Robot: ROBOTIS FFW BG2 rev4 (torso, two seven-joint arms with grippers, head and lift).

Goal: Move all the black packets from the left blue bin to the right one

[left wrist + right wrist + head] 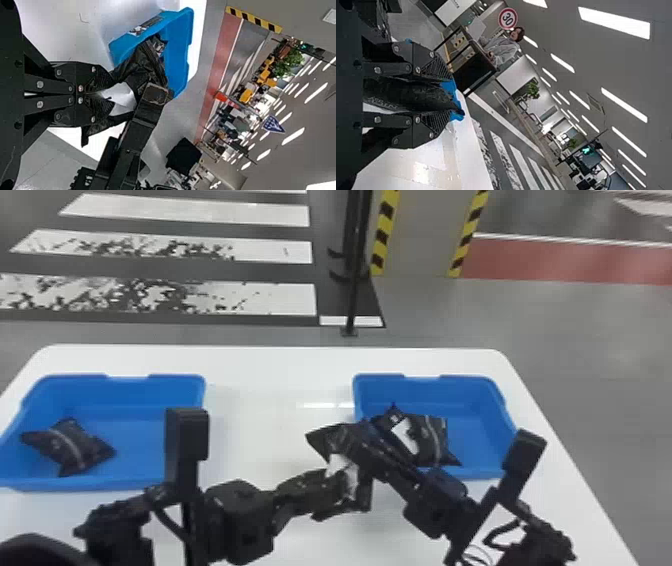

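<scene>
In the head view my left gripper (pixel 330 495) is at the table's middle, beside a raised black packet with a white label (pixel 342 467). The left wrist view has my left gripper (pixel 95 95) shut on this packet's edge, its label (pixel 125 97) just past the tips. From the other side comes my right gripper (pixel 367 465); in the right wrist view, the right gripper (pixel 443 97) is nearly shut, fingers close together, the packet (pixel 411 95) lying between them. One black packet (pixel 70 445) lies in the left blue bin (pixel 135 390). Black packets (pixel 432 435) lie in the right blue bin (pixel 480 395).
Both bins stand on a white table (pixel 270 365), with a gap between them. The right arm passes over the right bin's near edge; the left forearm is by the left bin's near right corner. A dark pole (pixel 352 295) stands behind the table.
</scene>
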